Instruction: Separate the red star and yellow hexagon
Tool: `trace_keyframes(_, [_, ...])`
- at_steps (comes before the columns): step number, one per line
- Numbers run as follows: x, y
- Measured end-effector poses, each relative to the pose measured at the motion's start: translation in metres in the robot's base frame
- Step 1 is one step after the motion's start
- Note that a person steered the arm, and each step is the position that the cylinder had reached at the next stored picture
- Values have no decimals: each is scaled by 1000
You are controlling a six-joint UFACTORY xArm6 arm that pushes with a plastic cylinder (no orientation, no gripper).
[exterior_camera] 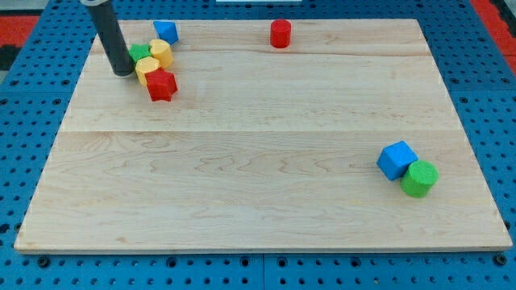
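Note:
The red star point(162, 84) lies near the board's top left. A yellow block point(147, 70) touches its upper left side, and a second yellow block point(161, 52) sits just above that one; I cannot tell which is the hexagon. A green block point(139, 53) touches them on the left. My tip point(123, 72) rests on the board just left of the lower yellow block, below the green block, close to touching them.
A blue block point(165, 32) sits above the cluster near the top edge. A red cylinder point(280, 34) stands at top centre. A blue cube point(397, 159) and a green cylinder point(419, 178) touch at the lower right. The wooden board point(258, 201) lies on a blue pegboard.

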State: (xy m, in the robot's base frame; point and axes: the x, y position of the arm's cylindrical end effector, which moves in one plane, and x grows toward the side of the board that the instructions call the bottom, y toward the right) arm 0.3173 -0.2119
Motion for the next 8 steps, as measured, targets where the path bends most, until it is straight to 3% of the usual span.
trace_keyframes(1, [-1,-29])
trace_keyframes(3, [-35,-33])
trace_keyframes(4, [-27,33])
trace_keyframes(5, [-3,96])
trace_keyframes(6, [52,100])
trace_keyframes(7, [77,104])
trace_keyframes(8, [138,185])
